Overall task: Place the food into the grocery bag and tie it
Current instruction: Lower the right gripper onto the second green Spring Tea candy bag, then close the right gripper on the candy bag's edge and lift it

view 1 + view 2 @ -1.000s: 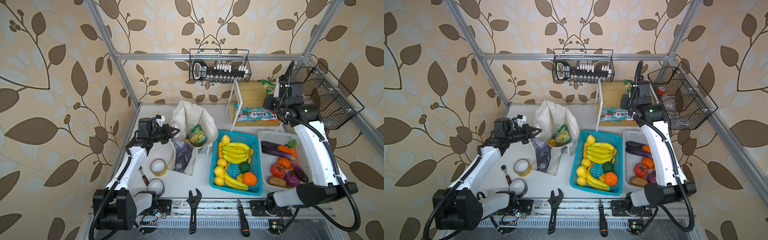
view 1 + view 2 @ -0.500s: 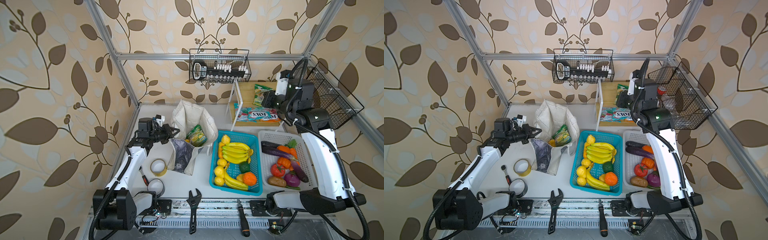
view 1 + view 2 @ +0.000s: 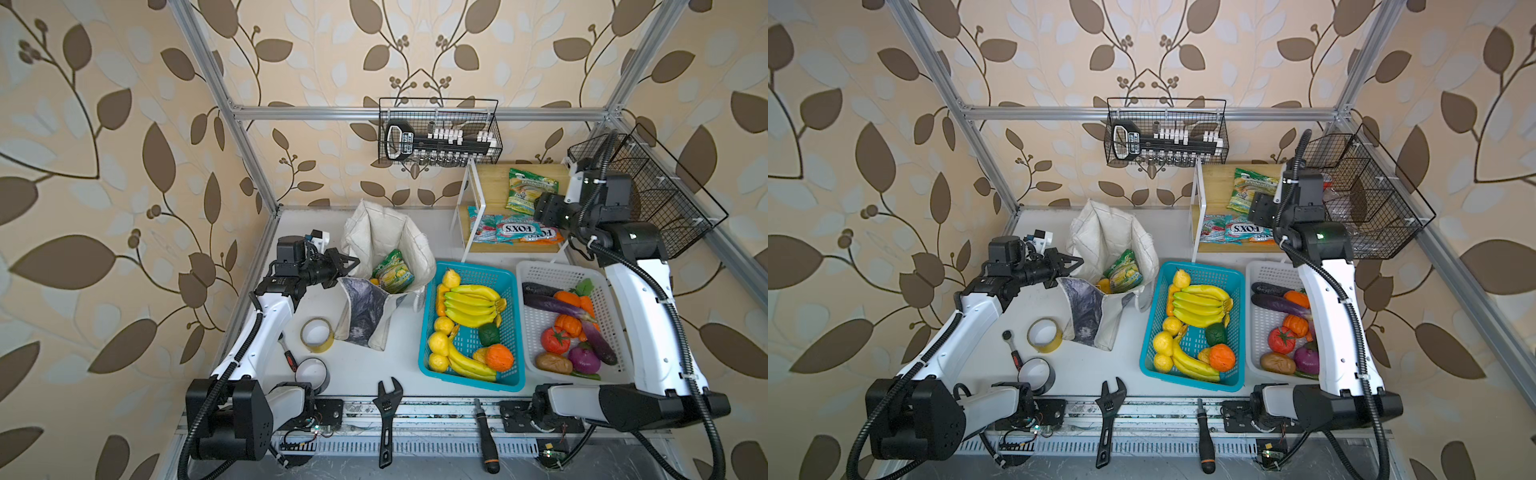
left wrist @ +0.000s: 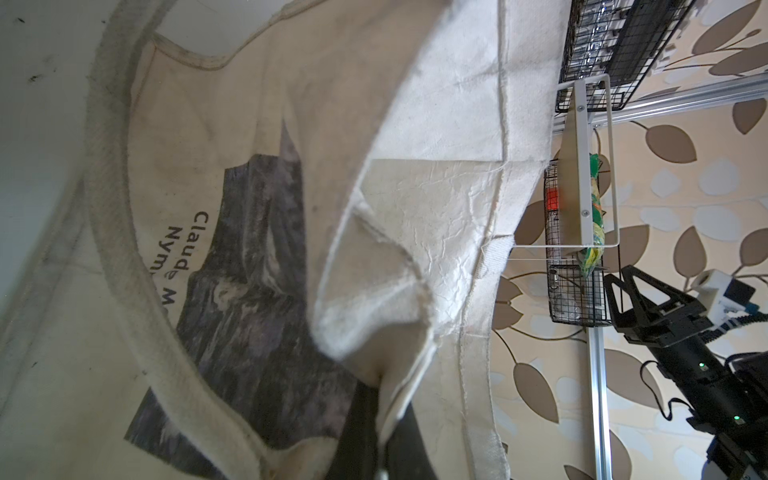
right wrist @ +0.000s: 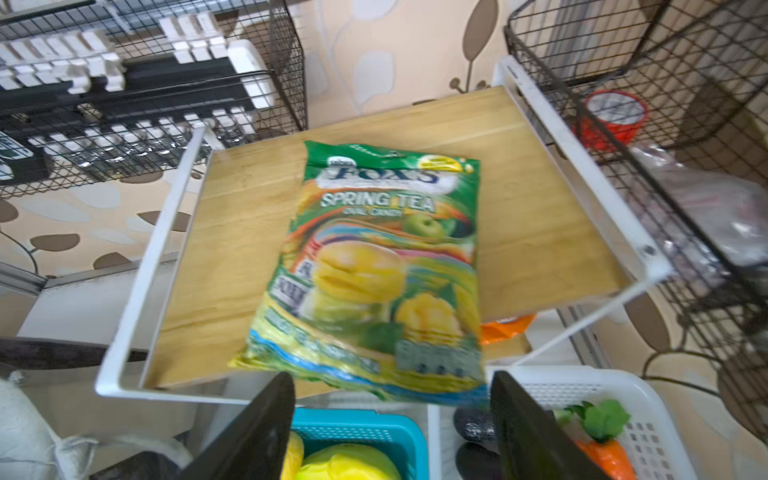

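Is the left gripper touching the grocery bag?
Touching. The left wrist view shows the left gripper shut on the rim of the grocery bag.

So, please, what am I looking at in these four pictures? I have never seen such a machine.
It is two white robot arms mounted at the front of a table. Two pictures look down from above; the other two come from a camera on each arm's wrist. On the table stand a cloth bag, a blue basket of toy fruit and a white basket of toy vegetables; tape rolls and hand tools lie in front. The left end effector is shut on the bag's rim; one green packet already lies inside. The right end effector is open and empty, facing a second green packet on the wooden shelf.
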`<move>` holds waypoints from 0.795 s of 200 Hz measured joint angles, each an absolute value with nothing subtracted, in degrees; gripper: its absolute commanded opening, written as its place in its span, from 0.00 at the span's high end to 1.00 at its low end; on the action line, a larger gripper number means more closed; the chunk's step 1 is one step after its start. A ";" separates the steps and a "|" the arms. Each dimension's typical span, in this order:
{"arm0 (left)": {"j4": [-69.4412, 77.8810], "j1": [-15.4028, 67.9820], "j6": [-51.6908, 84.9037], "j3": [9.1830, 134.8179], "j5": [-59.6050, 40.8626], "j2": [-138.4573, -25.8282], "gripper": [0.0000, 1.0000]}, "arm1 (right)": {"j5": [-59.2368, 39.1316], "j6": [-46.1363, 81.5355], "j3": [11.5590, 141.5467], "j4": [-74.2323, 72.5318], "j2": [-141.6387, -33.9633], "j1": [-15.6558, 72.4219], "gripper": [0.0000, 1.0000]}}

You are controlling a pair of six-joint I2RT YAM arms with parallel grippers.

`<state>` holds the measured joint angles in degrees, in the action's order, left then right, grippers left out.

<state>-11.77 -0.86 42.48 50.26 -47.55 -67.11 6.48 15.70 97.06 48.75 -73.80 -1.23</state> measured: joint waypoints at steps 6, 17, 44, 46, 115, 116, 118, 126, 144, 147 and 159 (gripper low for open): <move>-11.75 -0.86 42.52 50.26 -47.55 -67.11 1.00 | 4.34 16.19 95.31 47.64 -72.31 -3.11 0.14; -11.75 -0.86 42.59 50.26 -47.55 -67.11 1.00 | 1.08 16.91 92.75 46.13 -70.32 -5.58 0.16; -11.75 -0.86 42.61 50.24 -47.57 -67.11 1.00 | -7.79 19.79 87.00 41.08 -68.55 -10.48 0.26; -11.75 -0.86 42.61 50.24 -47.57 -67.11 1.00 | -8.47 20.08 86.52 40.58 -68.55 -10.79 0.27; -11.75 -0.86 42.61 50.24 -47.57 -67.11 1.00 | -22.17 26.87 79.64 29.12 -70.26 -15.79 0.48; -11.75 -0.86 42.61 50.24 -47.57 -67.11 1.00 | -22.22 27.00 79.61 28.99 -70.26 -15.79 0.49; -11.75 -0.86 42.61 50.24 -47.57 -67.11 1.00 | -22.37 26.96 79.57 28.73 -70.26 -15.79 0.49; -11.75 -0.86 42.61 50.24 -47.57 -67.11 1.00 | -22.92 27.20 79.40 27.59 -70.26 -15.79 0.52; -11.75 -0.86 42.61 50.24 -47.57 -67.11 1.00 | -23.49 27.68 79.37 26.04 -70.26 -15.81 0.58; -11.75 -0.86 42.61 50.24 -47.57 -67.11 1.00 | -23.59 27.51 79.37 25.78 -70.26 -15.84 0.59; -11.75 -0.86 42.61 50.24 -47.57 -67.11 1.00 | -24.08 27.64 79.37 25.10 -70.35 -15.90 0.69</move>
